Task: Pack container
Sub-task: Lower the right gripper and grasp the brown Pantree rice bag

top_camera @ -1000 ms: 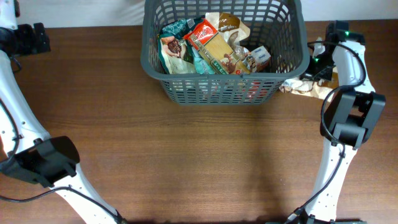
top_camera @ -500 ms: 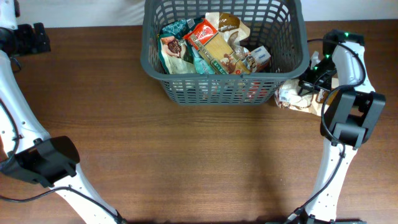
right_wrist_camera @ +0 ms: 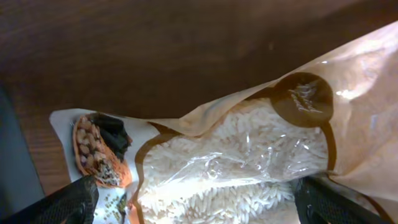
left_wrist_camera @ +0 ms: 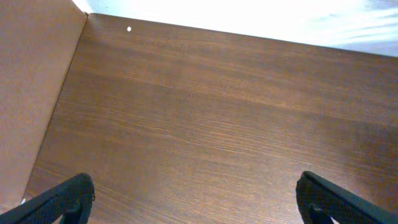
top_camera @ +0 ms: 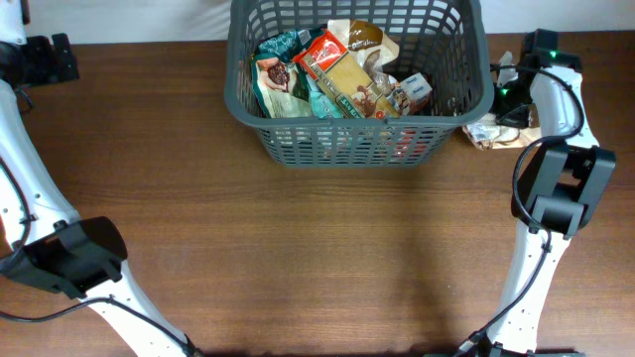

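Shifted away from the right wall of the container point(top_camera: 347, 145) since half a second ago, the rice packet point(top_camera: 491, 133) is straddled, ungripped, by the wide-spread right tool point(right_wrist_camera: 202, 202). The container is placed far-centre on the table point(top_camera: 298, 248); the left tool point(left_wrist_camera: 199, 199) is held released.

Dark wooden bench point(top_camera: 298, 248) under bright light.
Its brown top shows fine grain running lengthwise; beyond its far edge lies a white surface point(top_camera: 129, 20), washed out in the left wrist view, where a plain brown panel point(left_wrist_camera: 31, 93) borders one side.
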Action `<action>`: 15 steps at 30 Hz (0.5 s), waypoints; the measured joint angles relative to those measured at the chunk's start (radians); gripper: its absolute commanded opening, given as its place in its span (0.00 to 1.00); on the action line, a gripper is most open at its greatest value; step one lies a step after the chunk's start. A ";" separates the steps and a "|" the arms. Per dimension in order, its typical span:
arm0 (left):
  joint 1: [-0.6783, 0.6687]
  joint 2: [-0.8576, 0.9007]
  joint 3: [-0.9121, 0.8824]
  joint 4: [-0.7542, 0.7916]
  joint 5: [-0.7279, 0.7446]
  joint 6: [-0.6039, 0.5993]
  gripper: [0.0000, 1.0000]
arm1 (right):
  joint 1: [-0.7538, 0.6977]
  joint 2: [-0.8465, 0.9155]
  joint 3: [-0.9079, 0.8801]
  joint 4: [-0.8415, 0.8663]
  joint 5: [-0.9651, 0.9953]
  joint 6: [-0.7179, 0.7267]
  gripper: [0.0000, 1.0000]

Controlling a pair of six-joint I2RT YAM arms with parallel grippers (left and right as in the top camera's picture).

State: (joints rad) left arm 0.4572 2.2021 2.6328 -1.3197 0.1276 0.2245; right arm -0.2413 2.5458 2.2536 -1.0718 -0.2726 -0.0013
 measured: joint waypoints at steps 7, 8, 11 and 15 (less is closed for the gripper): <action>0.000 0.000 0.000 -0.003 0.000 0.000 0.99 | -0.001 0.000 0.000 -0.002 -0.006 -0.011 0.99; 0.000 0.000 0.000 -0.003 0.000 0.000 0.99 | -0.001 0.000 0.000 -0.006 -0.006 -0.012 0.99; 0.000 0.000 0.000 -0.003 0.000 0.000 0.99 | -0.001 0.000 0.000 -0.011 0.006 -0.005 0.99; 0.000 0.000 0.000 -0.003 0.000 0.000 0.99 | 0.002 0.000 0.000 0.013 0.028 0.021 0.99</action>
State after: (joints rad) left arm 0.4572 2.2021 2.6328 -1.3231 0.1272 0.2245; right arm -0.2394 2.5462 2.2532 -1.0584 -0.2443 0.0196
